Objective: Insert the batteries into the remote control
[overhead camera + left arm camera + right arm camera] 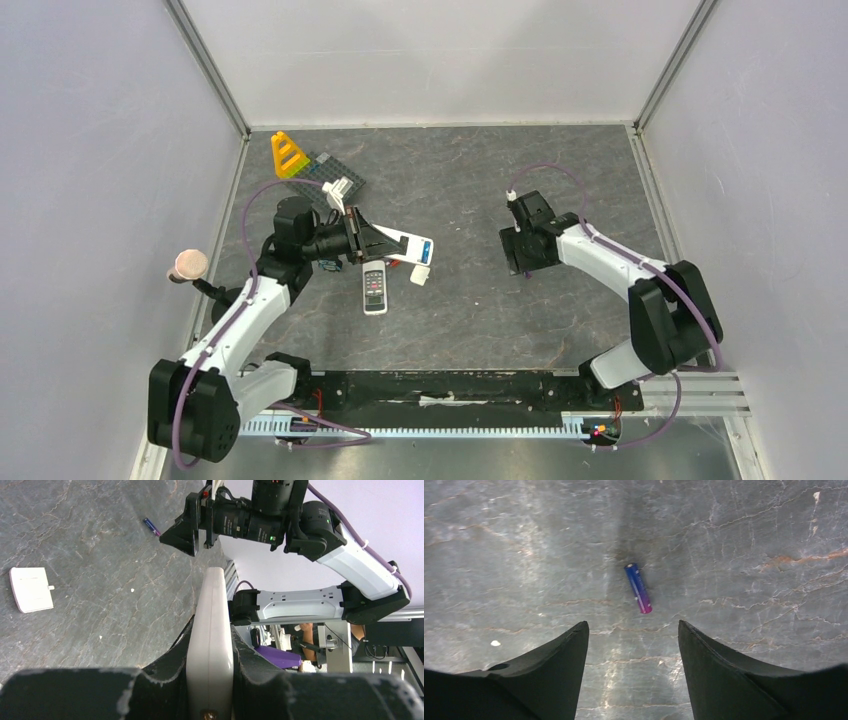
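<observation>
grey table point(749, 540), left hand point(209, 650) clamping white remote point(212, 605), right hand point(633, 630) spread over blue-purple battery point(638, 588)

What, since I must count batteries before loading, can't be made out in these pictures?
- Other batteries: only one blue-purple battery shows. In the top view any others are too small to tell.
- Compartment of the held remote: the left wrist view shows it edge-on in the left pincer.
- That battery in the top view: hidden by the right pincer, or too small.
</observation>
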`<act>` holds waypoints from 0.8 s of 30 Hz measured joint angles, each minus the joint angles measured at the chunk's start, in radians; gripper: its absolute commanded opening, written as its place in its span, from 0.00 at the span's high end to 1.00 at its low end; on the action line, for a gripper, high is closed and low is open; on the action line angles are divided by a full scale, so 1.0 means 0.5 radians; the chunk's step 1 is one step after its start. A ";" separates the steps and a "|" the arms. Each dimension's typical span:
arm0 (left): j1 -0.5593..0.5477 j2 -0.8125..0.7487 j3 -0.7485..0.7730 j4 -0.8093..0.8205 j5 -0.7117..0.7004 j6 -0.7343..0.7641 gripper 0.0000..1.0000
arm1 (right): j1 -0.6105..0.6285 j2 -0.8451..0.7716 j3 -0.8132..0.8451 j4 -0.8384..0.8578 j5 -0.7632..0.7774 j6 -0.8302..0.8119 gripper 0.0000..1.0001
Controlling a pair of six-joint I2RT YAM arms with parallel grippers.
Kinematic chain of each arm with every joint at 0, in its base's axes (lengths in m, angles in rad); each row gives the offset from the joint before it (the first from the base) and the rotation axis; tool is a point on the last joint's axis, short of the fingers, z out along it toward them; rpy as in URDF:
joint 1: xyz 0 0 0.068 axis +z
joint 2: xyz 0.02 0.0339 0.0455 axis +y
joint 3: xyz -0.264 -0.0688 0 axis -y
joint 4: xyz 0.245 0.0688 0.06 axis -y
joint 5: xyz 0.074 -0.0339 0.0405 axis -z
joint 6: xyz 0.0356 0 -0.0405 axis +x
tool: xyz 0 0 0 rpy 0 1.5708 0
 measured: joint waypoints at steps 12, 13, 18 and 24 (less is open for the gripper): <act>0.022 0.161 -0.005 0.146 -0.005 0.005 0.98 | -0.214 0.278 0.121 0.048 -0.219 -0.211 0.59; 0.022 0.169 -0.005 0.159 -0.005 0.005 0.98 | -0.215 0.300 0.127 0.047 -0.235 -0.227 0.62; 0.022 0.186 -0.005 0.204 -0.005 0.004 0.98 | -0.214 0.387 0.153 0.046 -0.289 -0.274 0.72; 0.026 0.187 -0.014 0.227 -0.005 0.004 0.98 | -0.214 0.406 0.156 0.045 -0.304 -0.297 0.79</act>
